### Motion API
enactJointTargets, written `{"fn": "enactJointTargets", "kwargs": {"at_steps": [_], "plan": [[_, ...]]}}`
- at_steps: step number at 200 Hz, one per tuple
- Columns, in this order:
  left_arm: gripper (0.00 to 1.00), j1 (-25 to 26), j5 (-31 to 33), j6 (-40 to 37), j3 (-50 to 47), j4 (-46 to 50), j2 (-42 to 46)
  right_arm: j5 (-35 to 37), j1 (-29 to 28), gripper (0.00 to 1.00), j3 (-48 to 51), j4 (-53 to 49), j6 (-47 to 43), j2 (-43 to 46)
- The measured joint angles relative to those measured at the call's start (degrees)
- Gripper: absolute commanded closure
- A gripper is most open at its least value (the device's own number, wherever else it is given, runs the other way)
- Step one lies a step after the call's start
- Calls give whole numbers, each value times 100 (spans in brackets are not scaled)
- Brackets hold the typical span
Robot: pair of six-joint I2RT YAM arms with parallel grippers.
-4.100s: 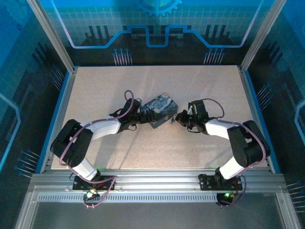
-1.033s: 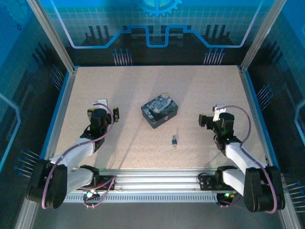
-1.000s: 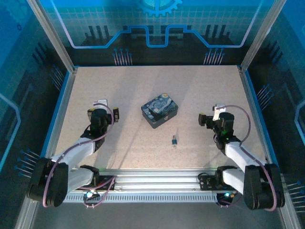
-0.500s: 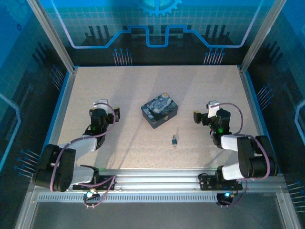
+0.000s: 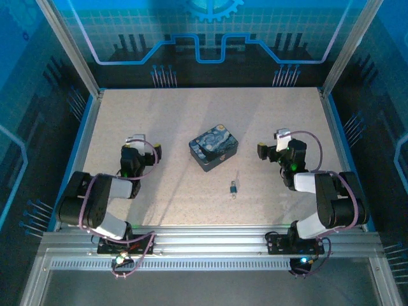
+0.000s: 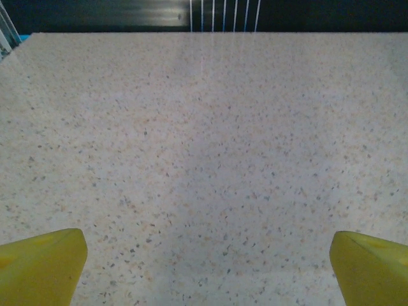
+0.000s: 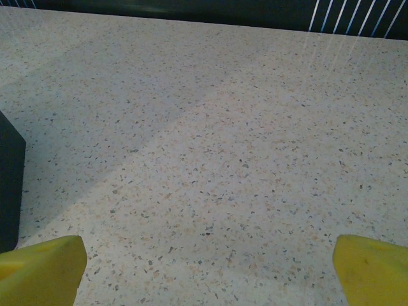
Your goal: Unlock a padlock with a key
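Speckled beige table, blue-lit walls

No legible text, no numbers, no brand marks — tin bears painted swirls only

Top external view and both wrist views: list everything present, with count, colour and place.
table: one, speckled beige, floor of the cell.
tin: one, dark blue with swirls, mid-table.
padlock: one, silvery-blue, on the table nearward of the tin, apart from it.
key: seemingly one, dark sliver at the padlock's near end; too small to be sure.
cables: purple, along both arms.
left claw: one, yellow fingertips, open over bare table left of the tin.
right claw: one, yellow fingertips, open, right of the tin.
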State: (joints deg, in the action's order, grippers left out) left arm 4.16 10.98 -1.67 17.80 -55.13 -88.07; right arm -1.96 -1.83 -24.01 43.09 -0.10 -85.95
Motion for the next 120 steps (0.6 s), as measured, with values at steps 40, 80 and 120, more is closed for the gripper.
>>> {"fn": "enactJointTargets", "kwargs": {"at_steps": [40, 80, 120], "plan": [[1, -122, -243, 22, 160, 101, -114, 22, -7, 0, 0, 0, 0, 0], [1, -365, -389, 122, 343, 199, -114, 44, -13, 0, 0, -2, -4, 0], [1, -363, -468, 160, 343, 251, -114, 46, -13, 0, 0, -4, -20, 0]]}}
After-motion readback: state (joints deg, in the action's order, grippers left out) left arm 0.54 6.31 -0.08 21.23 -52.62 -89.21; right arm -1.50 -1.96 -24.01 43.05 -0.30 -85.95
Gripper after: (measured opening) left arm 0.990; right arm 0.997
